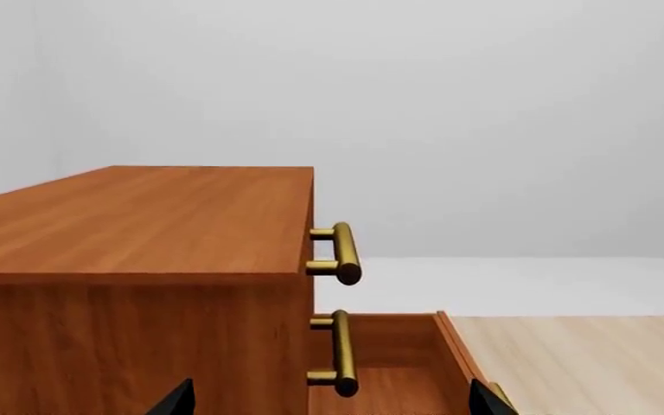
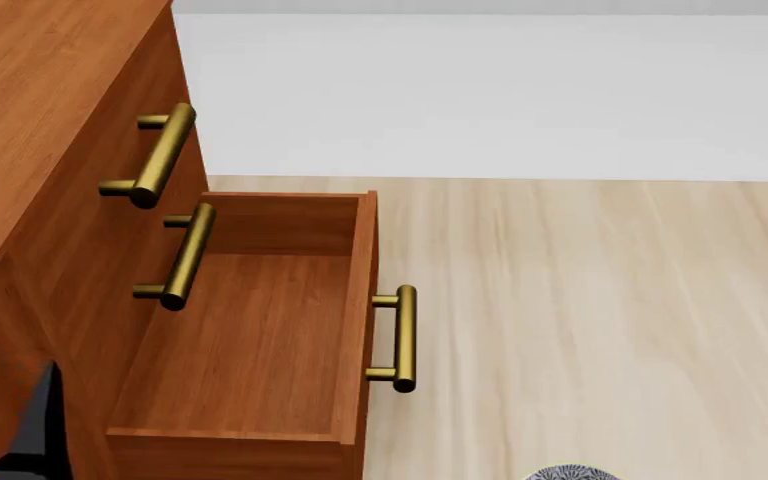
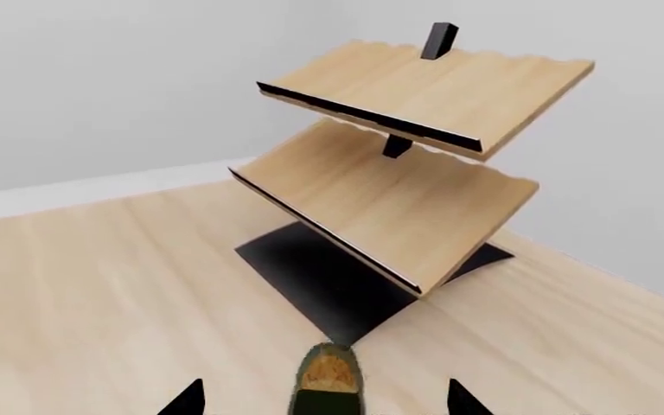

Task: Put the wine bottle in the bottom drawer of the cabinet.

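The cabinet [image 2: 37, 120] fills the left of the head view, with brass handles on its two upper fronts. Its bottom drawer [image 2: 244, 340] is pulled out, showing a bare wood floor and its handle [image 2: 404, 338]. My left gripper [image 1: 335, 405] is open beside the cabinet's side, level with the middle handle [image 1: 341, 354]. Only the wine bottle's [image 3: 329, 373] tan cork top and dark neck show, between the spread fingertips of my right gripper [image 3: 324, 405]. There is a gap on each side of the neck. The bottle's body is hidden below the frame.
A pale wood rack [image 3: 407, 147] with two slanted shelves on a black base [image 3: 321, 281] stands beyond the bottle. The rim of a patterned bowl [image 2: 571, 473] peeks in at the bottom of the head view. Light wood floor [image 2: 598, 300] stretches right of the drawer.
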Motion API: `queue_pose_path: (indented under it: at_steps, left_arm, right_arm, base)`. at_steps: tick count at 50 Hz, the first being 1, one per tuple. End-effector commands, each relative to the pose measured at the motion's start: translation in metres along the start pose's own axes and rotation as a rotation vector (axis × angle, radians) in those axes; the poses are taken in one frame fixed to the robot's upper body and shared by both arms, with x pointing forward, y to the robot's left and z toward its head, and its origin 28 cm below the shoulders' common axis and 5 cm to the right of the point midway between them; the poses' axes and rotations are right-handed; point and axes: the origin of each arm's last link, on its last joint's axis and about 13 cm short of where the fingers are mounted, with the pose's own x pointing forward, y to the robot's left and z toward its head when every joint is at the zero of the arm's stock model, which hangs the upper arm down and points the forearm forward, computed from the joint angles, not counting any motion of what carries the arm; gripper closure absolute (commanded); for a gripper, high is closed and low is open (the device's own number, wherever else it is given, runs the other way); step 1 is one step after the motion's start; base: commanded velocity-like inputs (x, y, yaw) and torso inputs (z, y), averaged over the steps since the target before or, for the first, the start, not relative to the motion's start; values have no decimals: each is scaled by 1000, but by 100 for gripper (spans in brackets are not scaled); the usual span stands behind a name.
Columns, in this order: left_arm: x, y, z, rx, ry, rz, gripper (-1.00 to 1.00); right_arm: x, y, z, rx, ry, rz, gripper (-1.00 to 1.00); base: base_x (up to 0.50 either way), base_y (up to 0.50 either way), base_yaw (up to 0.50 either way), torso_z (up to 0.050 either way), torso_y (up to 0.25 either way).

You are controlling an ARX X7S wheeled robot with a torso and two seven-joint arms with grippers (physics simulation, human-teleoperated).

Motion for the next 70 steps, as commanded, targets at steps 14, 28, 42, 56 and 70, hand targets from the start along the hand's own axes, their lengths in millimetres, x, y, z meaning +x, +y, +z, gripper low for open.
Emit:
queue_pose_path:
  at_steps: [14, 28, 42, 56, 70]
  left_arm:
    - [2, -2, -1, -5, 9, -6, -100]
    - [3, -2, -3, -4, 16, -5, -100]
    - [4, 1, -6, -8, 21, 6, -100]
    - [3, 2, -8, -10, 13, 7, -100]
    - [4, 5, -8, -9, 16, 20, -100]
  right_arm:
    - [4, 2, 5, 16, 5, 14, 100]
    - [8, 16, 40, 8, -68, 54, 100]
    - [13, 44, 85, -14, -152, 153, 100]
    - [20, 71, 113, -66, -200, 240, 100]
    - [23, 101, 154, -99, -267, 346, 100]
  base:
    - [0, 0, 0, 0, 0]
    - [0, 0, 0, 0, 0]
    - [0, 0, 0, 0, 0]
    - [0, 0, 0, 0, 1]
    - [0, 0, 0, 0, 1]
